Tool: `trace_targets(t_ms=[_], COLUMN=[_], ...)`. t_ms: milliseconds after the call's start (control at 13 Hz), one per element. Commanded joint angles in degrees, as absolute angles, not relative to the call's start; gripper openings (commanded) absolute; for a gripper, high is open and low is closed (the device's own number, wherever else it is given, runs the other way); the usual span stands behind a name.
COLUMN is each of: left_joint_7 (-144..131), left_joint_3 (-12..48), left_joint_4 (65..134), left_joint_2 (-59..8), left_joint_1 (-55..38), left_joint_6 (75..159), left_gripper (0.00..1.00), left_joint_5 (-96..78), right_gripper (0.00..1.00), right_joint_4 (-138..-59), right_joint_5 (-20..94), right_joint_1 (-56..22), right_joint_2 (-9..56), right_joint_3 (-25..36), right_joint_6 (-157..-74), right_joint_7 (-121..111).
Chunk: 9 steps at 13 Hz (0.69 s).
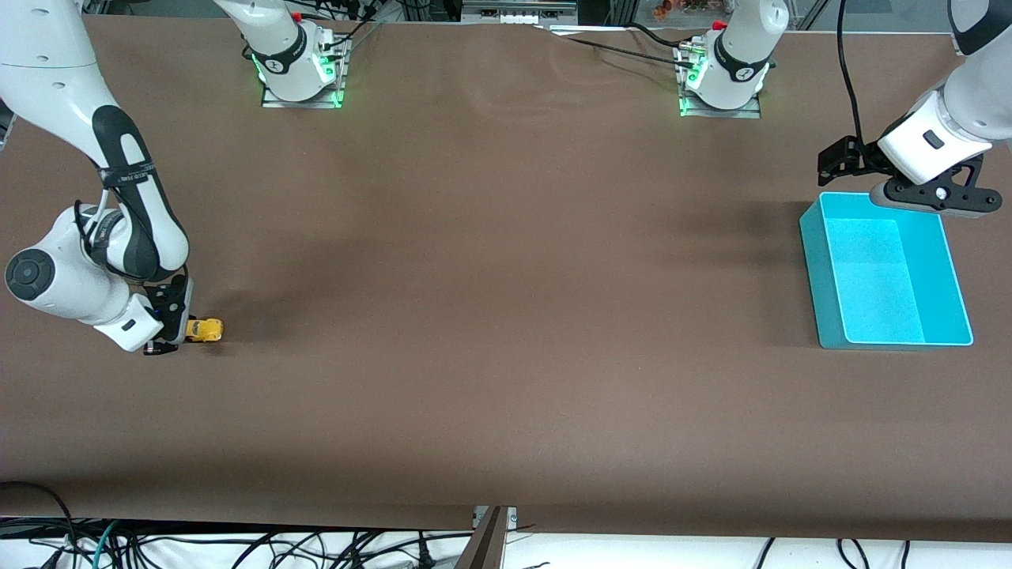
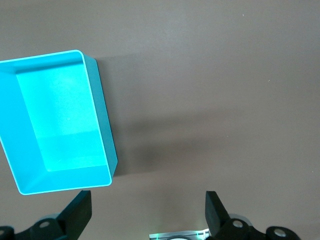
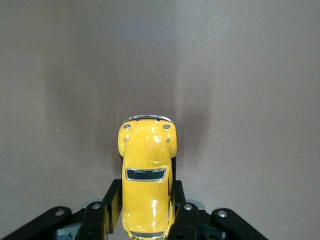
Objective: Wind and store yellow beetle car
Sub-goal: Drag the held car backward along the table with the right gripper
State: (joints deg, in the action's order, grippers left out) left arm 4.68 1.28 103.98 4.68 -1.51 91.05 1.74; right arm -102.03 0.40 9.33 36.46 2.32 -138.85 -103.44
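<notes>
The yellow beetle car is a tiny yellow toy with dark windows, low at the table near the right arm's end. My right gripper is shut on its sides; in the right wrist view the car sits between the black fingers, nose pointing away from the wrist. The cyan bin stands empty at the left arm's end. My left gripper hangs open and empty over the bin's edge nearest the bases; the bin also shows in the left wrist view.
The brown table stretches between car and bin. The arm bases stand along the table's edge farthest from the front camera. Cables lie off the table's front edge.
</notes>
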Motion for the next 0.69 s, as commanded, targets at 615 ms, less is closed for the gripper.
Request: trace_targets(t_ms=[615], left_joint_7=[4.92], left_joint_3=[1.32], left_joint_4=[103.36], left_joint_2=[4.39], left_joint_1=[-1.32], left_joint_6=[90.18], left_gripper=[1.0], left_joint_5=[2.29], right_gripper=[0.28], right_joint_4=[-101.69], right_joint_5=[1.41], right_joint_1=[13.27], right_joint_2=[37.53], right_joint_3=[1.84], right_joint_6=[-139.04], right_joint_7=[-107.93])
